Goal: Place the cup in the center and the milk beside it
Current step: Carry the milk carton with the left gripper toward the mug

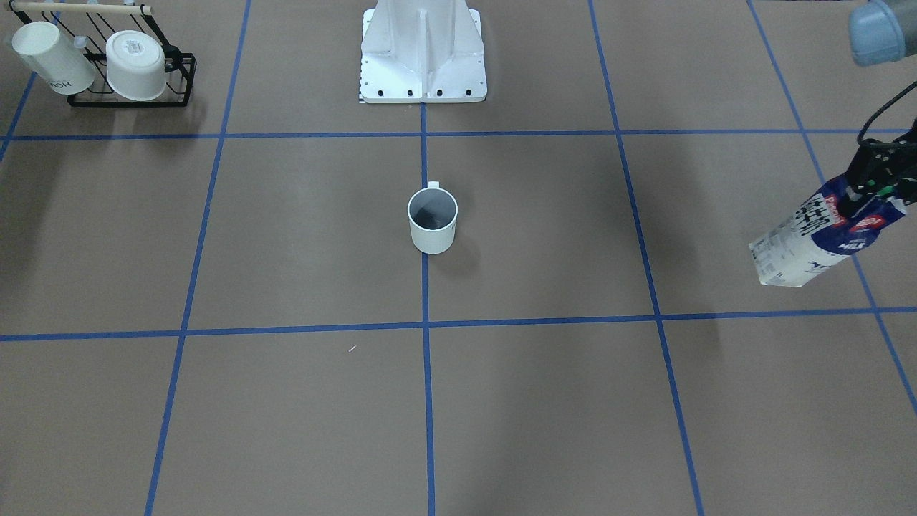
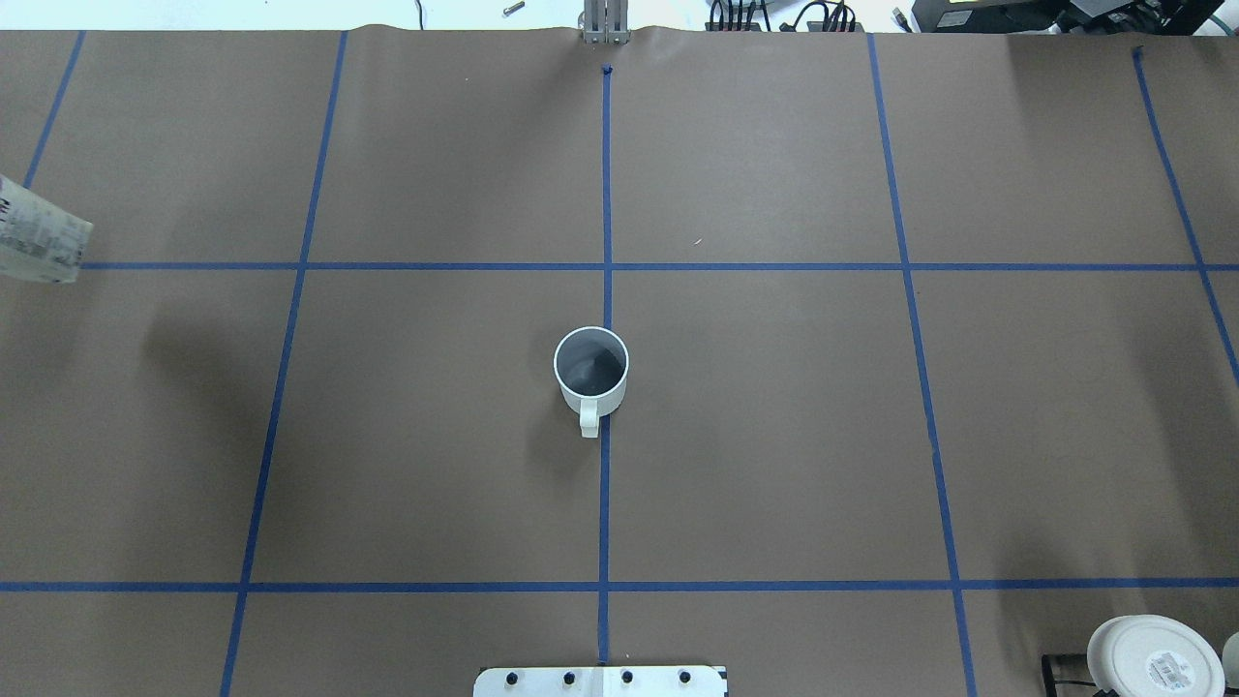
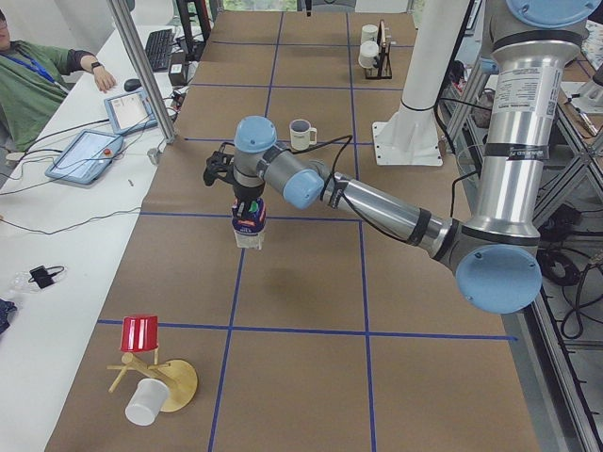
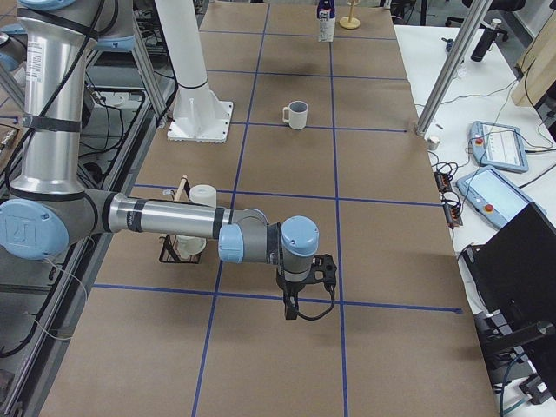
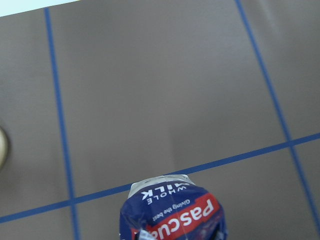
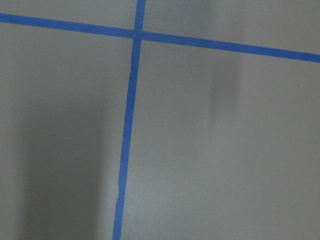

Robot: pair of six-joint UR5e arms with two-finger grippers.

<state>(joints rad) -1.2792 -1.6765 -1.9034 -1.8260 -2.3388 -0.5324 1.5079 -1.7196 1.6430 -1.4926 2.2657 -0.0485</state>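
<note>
Close under the left wrist lens, the milk (image 5: 172, 215) fills the 6 o'clock edge, label up, over the brown table (image 5: 160, 90) crossed by blue tape (image 5: 57, 100). From the front, the left gripper (image 1: 870, 192) is clamped on the milk's top at 3 o'clock. The carton hangs tilted, clear of the table and well apart from the cup (image 1: 433, 222). The cup stands upright on the tape at the center (image 1: 425, 287), handle toward 12 o'clock, where the base (image 1: 423, 64) sits. A rack (image 1: 129, 102) with two white cups is at 10 o'clock. Overhead, the cup's handle points to 6 o'clock and the milk's bottom end shows at 9 o'clock. The left side view has the left arm (image 3: 377, 202) holding the milk above its shadow, and a red cup (image 3: 139, 332) on a stand (image 3: 174, 381) at 7 o'clock. The right side view shows the right gripper (image 4: 302, 300) low over the table at 6 o'clock; whether its jaws are apart I cannot tell. The right wrist view shows tape crossing on the table.
</note>
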